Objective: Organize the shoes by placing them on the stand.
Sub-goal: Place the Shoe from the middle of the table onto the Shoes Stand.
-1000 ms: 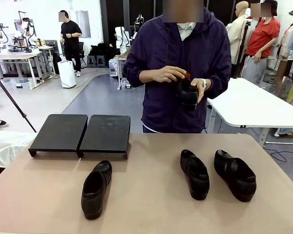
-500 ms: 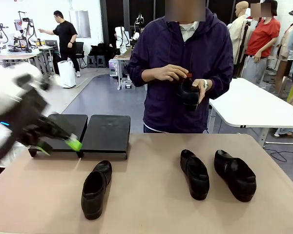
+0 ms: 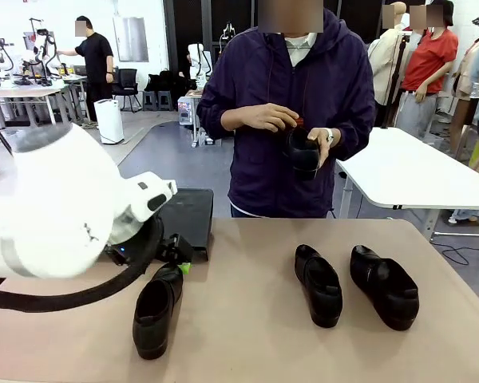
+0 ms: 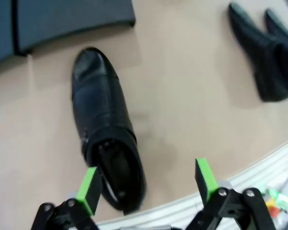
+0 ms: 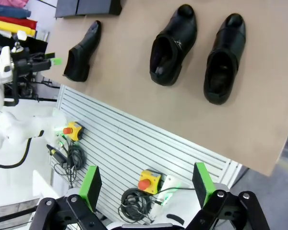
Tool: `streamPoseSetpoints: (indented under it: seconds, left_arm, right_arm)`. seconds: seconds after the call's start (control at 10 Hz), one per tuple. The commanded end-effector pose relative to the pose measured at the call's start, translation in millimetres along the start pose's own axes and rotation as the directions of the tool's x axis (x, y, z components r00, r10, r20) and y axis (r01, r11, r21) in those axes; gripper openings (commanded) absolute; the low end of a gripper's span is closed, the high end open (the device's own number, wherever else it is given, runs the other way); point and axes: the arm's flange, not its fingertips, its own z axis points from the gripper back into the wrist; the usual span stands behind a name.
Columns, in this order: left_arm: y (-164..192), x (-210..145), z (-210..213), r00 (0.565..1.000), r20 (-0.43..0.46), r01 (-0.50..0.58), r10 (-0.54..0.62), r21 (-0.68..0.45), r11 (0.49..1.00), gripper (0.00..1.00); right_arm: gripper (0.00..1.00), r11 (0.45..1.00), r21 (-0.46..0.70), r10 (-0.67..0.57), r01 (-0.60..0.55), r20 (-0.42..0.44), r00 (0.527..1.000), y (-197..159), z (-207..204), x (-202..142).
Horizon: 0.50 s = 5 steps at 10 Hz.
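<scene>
The left arm has swung in from the side since a second ago. Its left hand (image 3: 180, 260) now hangs just above the left shoe (image 3: 154, 317), jaws wide and holding nothing (the heel lies by one pad in the wrist view). The right hand (image 5: 147, 183) is also wide open and empty, high over the desk (image 3: 247, 343). The middle shoe (image 3: 318, 285) and right shoe (image 3: 385, 287) lie on the desk, well apart from the stand (image 3: 188, 214). A person holds the fourth shoe (image 3: 303, 153).

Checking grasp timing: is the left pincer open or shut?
Open: on the left pincer the green pads stand wide apart, not clamped on the shoe.
</scene>
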Motion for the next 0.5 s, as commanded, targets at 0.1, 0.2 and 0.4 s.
streamPoseSetpoints:
  seconds: [0.1,0.2,0.4]
  left_arm:
    - [-2,-3,18,1.000,-0.028,0.007,-0.008,-0.020,1.000,1.00]
    - [-2,-3,18,1.000,-0.028,0.007,-0.008,-0.020,1.000,1.00]
    - [-4,-3,4,1.000,-0.016,0.009,-0.009,-0.005,1.000,1.00]
  right_arm:
    - [1.00,1.000,-0.004,0.007,-0.007,-0.008,1.000,-1,3,0]
    - [1.00,1.000,-0.004,0.007,-0.007,-0.008,1.000,-1,3,0]
    - [1.00,1.000,-0.004,0.007,-0.007,-0.008,1.000,-1,3,0]
